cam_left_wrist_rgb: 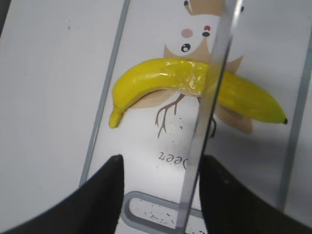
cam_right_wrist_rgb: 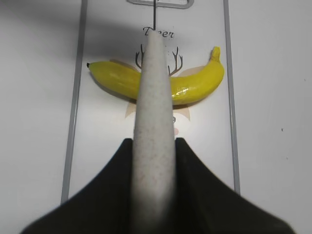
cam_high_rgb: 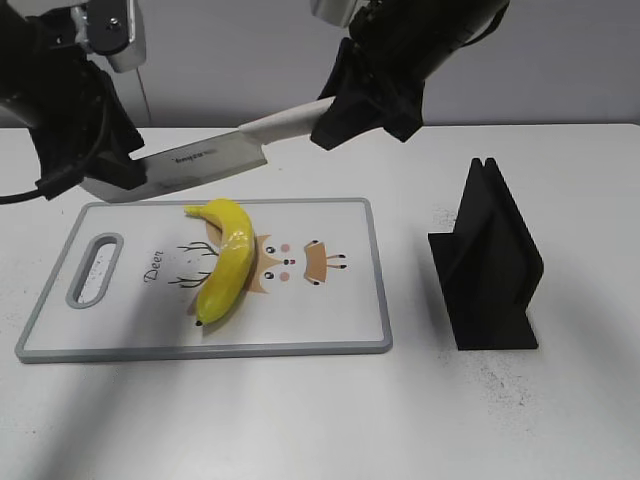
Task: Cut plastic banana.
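Observation:
The plastic banana [cam_high_rgb: 225,262] lies whole on the deer-print cutting board [cam_high_rgb: 330,320], its dark tip toward the front. My right gripper [cam_high_rgb: 335,115] is shut on the white handle of a knife [cam_high_rgb: 200,158] and holds it in the air above the banana, blade pointing left. In the right wrist view the knife handle [cam_right_wrist_rgb: 153,97] crosses over the banana's [cam_right_wrist_rgb: 195,85] middle, between the jaws of my right gripper [cam_right_wrist_rgb: 153,146]. My left gripper [cam_left_wrist_rgb: 161,165] is open. The knife blade [cam_left_wrist_rgb: 209,97] passes edge-on between its fingers, close to the right one, above the banana [cam_left_wrist_rgb: 161,78].
A black knife stand [cam_high_rgb: 490,265] stands upright on the white table to the right of the board. The board's handle slot [cam_high_rgb: 95,268] is at its left end. The left arm [cam_high_rgb: 70,120] hangs over the board's back left corner.

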`<state>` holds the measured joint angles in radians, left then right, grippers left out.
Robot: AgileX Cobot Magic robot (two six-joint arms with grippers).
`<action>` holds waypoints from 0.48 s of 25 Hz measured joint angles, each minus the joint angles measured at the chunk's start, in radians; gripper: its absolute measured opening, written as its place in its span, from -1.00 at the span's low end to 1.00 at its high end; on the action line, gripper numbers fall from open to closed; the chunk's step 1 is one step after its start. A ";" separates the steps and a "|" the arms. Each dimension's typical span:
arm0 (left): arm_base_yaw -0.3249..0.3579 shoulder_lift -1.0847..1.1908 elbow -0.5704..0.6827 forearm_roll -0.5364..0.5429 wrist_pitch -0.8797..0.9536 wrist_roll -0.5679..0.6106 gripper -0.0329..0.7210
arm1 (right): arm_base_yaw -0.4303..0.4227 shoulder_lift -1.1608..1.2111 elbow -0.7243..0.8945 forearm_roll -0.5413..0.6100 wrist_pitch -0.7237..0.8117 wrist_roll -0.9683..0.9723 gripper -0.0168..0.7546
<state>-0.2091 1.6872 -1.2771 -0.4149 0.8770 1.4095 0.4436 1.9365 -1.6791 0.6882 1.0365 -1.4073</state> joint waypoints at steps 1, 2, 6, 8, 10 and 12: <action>0.000 0.003 0.000 0.000 0.006 0.001 0.35 | 0.000 0.000 0.000 0.001 -0.001 0.000 -0.52; 0.000 0.008 0.000 0.003 0.010 0.002 0.34 | 0.000 0.000 0.000 0.001 -0.005 -0.002 -0.52; 0.000 0.011 0.000 0.023 0.016 0.004 0.14 | 0.001 0.000 0.000 0.002 -0.026 -0.003 -0.52; 0.000 0.011 0.000 0.026 0.017 0.004 -0.15 | 0.001 0.000 0.000 0.002 -0.027 -0.003 -0.52; 0.000 0.011 0.000 0.026 0.017 0.004 -0.62 | 0.000 0.000 0.000 0.002 -0.028 -0.003 -0.52; 0.000 0.011 0.000 0.028 0.016 0.005 -0.86 | -0.005 0.000 0.000 0.002 -0.028 -0.004 -0.52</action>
<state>-0.2091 1.6979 -1.2771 -0.3874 0.8926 1.4150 0.4389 1.9365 -1.6791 0.6905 1.0085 -1.4113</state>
